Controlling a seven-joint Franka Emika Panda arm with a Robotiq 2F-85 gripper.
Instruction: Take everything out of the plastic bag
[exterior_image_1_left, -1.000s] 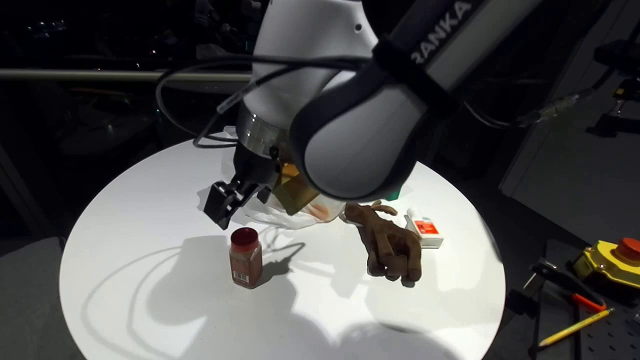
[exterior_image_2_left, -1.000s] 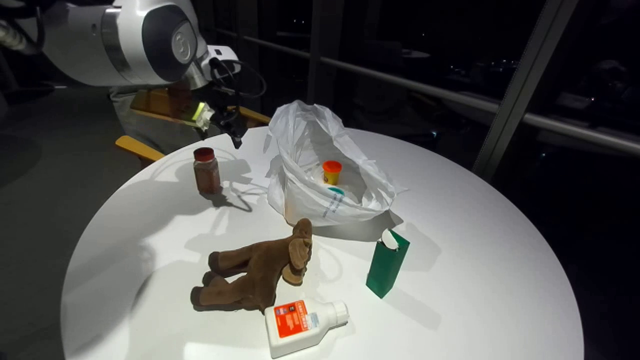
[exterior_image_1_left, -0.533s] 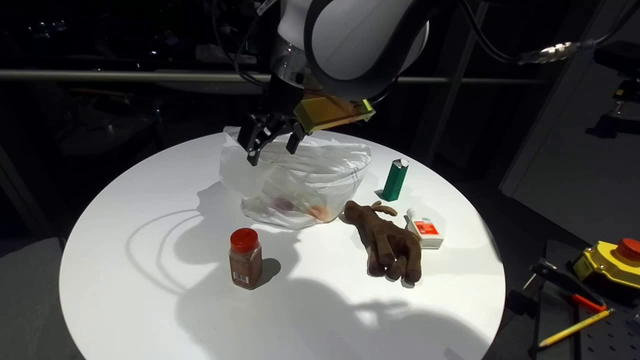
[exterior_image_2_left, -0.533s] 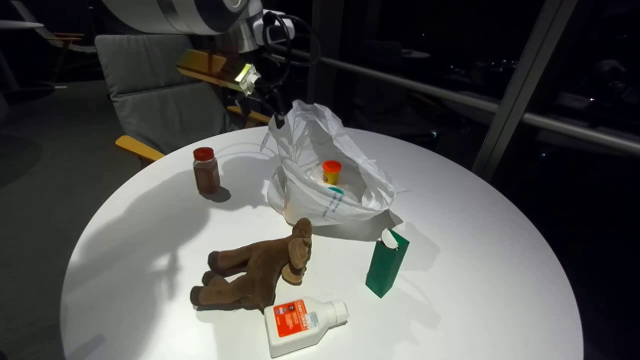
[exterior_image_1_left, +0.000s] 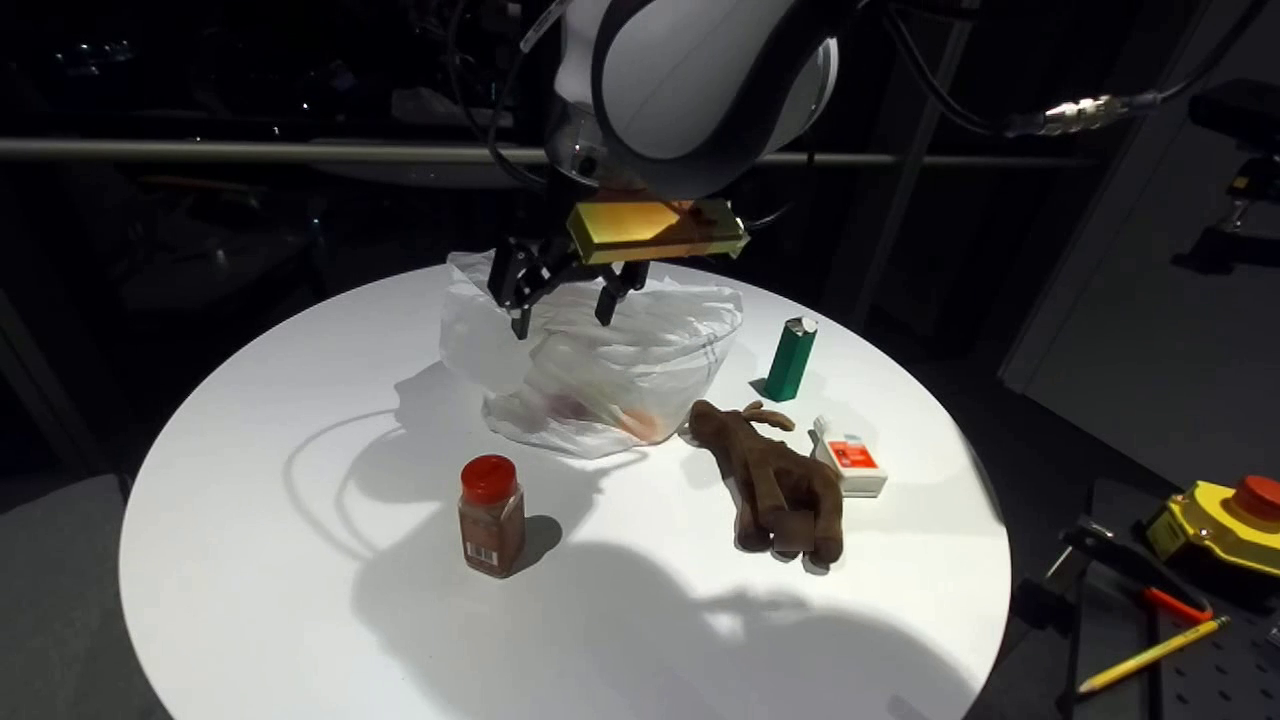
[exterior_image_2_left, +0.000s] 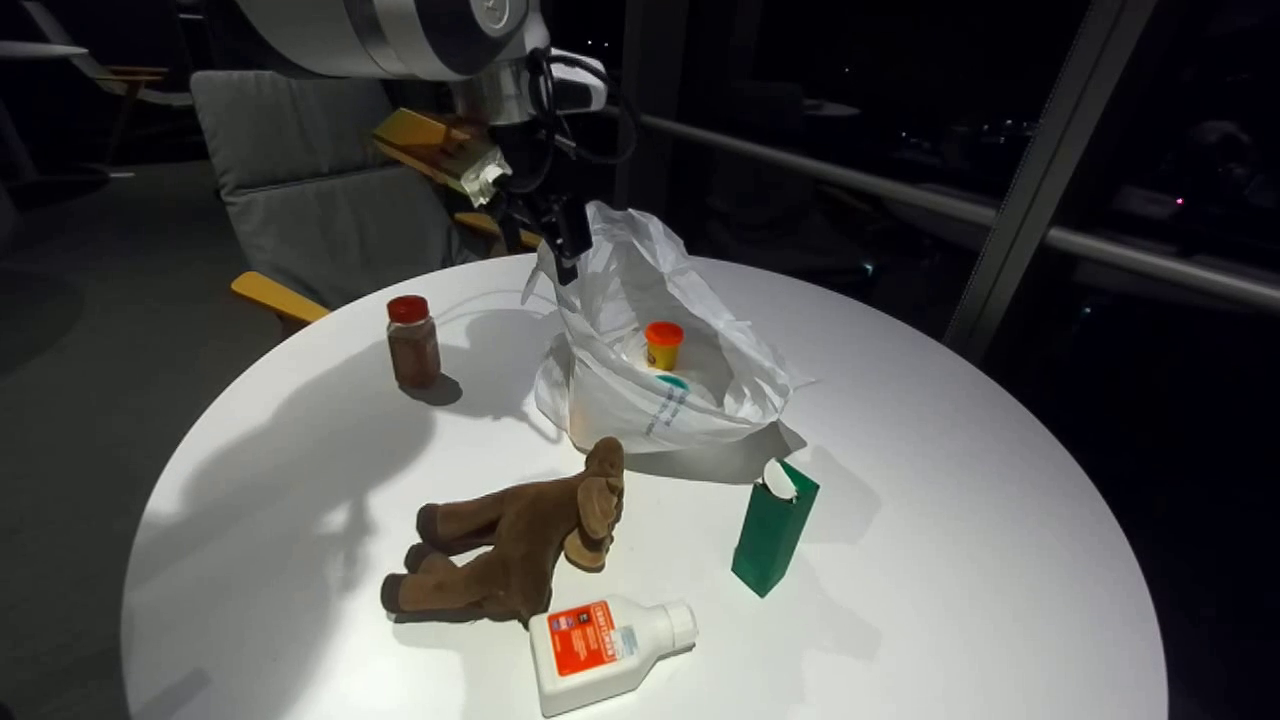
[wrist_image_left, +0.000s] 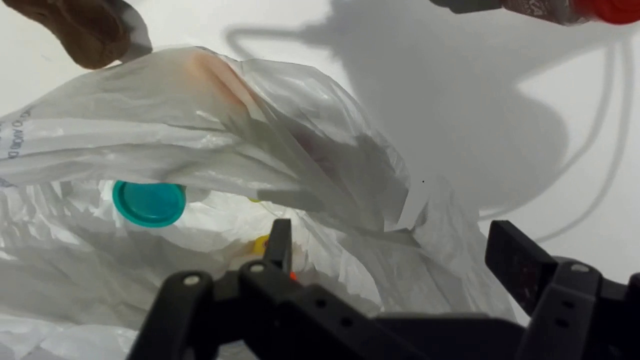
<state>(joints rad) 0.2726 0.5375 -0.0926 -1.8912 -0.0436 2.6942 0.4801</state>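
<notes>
- Nearest in an exterior view, a white bottle (exterior_image_2_left: 600, 652) with an orange-red label lies on its side on the round white worktop (exterior_image_2_left: 980, 500).
- Just behind it lies the brown plush toy (exterior_image_2_left: 522, 545), legs to one side, its head right beside the plastic bag (exterior_image_2_left: 640, 405); whether the two touch, I cannot tell.
- A green box (exterior_image_2_left: 773, 532) stands on end, apart from the toy and the bottle.
- Further back sits the bag, film crumpled, mouth open, one end raised. In it are a yellow tub (exterior_image_2_left: 663, 346) with an orange lid, upright, and a teal lid (exterior_image_2_left: 672, 381), partly hidden by the bag's wall.
- To one side of the bag, apart from it, a red-lidded jar (exterior_image_2_left: 414, 350) stands upright.
- The claw (exterior_image_1_left: 563, 318) hangs above the bag by its raised end, fingers spread wide. In the wrist view one finger is over the bag's opening and covers part of the tub, the other is near the film's outer edge; whether either touches the film, I cannot tell.
- Just above the claw, an amber block (exterior_image_1_left: 640, 235) sits on the arm (exterior_image_1_left: 700, 80).
- Beyond the worktop are a grey chair (exterior_image_2_left: 300, 160) with wooden armrests and a metal rail (exterior_image_2_left: 800, 165).
</notes>
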